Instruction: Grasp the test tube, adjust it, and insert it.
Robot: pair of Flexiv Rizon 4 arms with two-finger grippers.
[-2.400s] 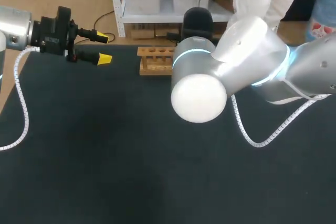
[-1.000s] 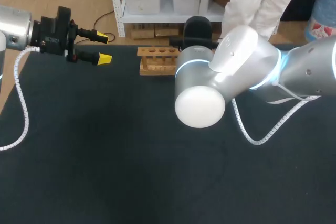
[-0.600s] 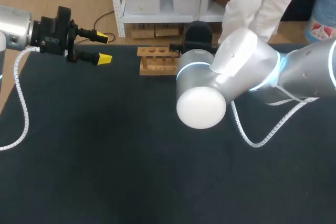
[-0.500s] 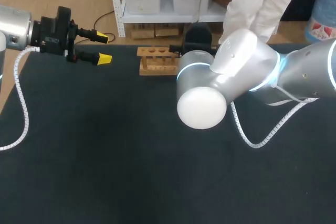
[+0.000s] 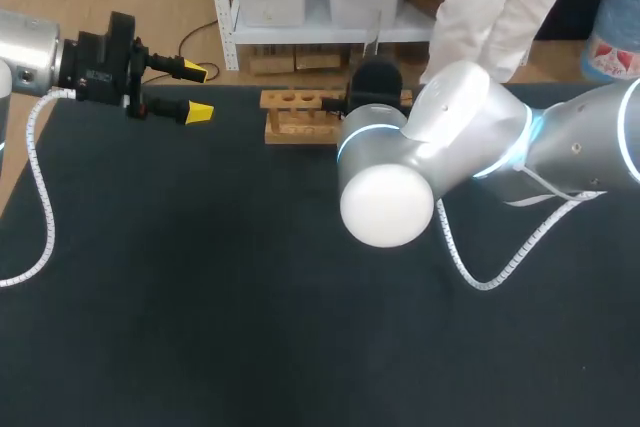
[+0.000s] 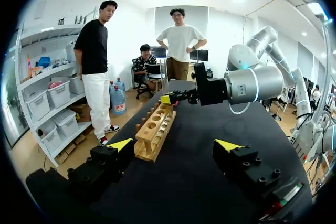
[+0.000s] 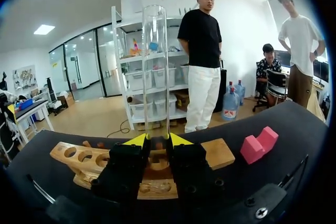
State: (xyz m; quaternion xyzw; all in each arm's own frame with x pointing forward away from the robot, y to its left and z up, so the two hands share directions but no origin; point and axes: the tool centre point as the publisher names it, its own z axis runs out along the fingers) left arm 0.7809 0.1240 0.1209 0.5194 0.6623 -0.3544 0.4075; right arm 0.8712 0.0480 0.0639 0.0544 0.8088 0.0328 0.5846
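Glass test tube [image 7: 156,66] stands upright, clamped in the right claw [image 7: 156,140] over the wooden rack [image 7: 79,158] on the dark counter [image 5: 200,297]; the left claw [image 5: 197,91] hangs with fingers apart.

Clear glossy glass for the test tube [image 7: 156,66]; pale bare wood for the rack [image 5: 296,117]; matt black surface on the worktop [image 5: 200,297]; smooth satin silver shell on the right arm [image 5: 470,137].
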